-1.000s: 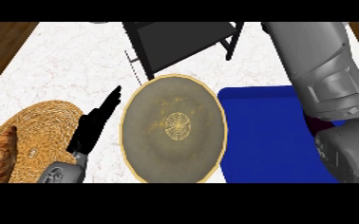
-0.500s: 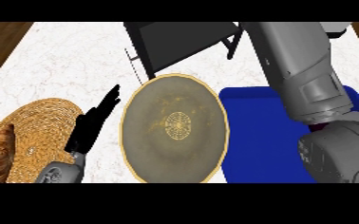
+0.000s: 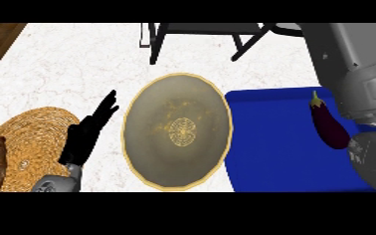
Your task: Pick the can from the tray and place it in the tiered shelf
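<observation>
No words, numbers or signs can be read here. The plate [image 3: 176,129], just right of the left hand [image 3: 86,135], has only a gold swirl in its middle, not letters. The blue tray [image 3: 275,144], farther right of that hand, has no label. The eggplant [image 3: 328,124] on it has none. The woven mat [image 3: 33,147], left of the hand, has no writing.

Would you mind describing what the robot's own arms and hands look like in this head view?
The left robot hand is matte black with slim tapered fingers, joined to a grey forearm by a rounded metallic grey wrist piece. At the right edge, a bulky grey forearm of smooth, segmented panels shows; its hand is out of view. No cables or markings are visible.
</observation>
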